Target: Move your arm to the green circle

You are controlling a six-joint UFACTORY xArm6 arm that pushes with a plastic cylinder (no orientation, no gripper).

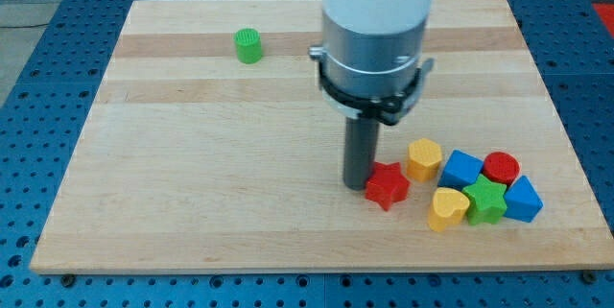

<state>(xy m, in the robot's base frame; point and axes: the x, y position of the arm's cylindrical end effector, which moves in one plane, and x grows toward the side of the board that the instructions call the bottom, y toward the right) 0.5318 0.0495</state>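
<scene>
The green circle (pixel 248 45) is a small green cylinder standing alone near the view's top left of the wooden board (pixel 192 174). My tip (pixel 359 185) is the lower end of the dark rod, down on the board right of centre. It stands far from the green circle, to the circle's lower right. The tip is right beside the left side of the red star (pixel 387 186), touching or nearly touching it.
A cluster of blocks lies at the view's lower right: a yellow hexagon (pixel 424 158), a blue block (pixel 461 168), a red cylinder (pixel 501 167), a green star (pixel 486 201), a yellow heart (pixel 447 208) and a blue triangle (pixel 524 200).
</scene>
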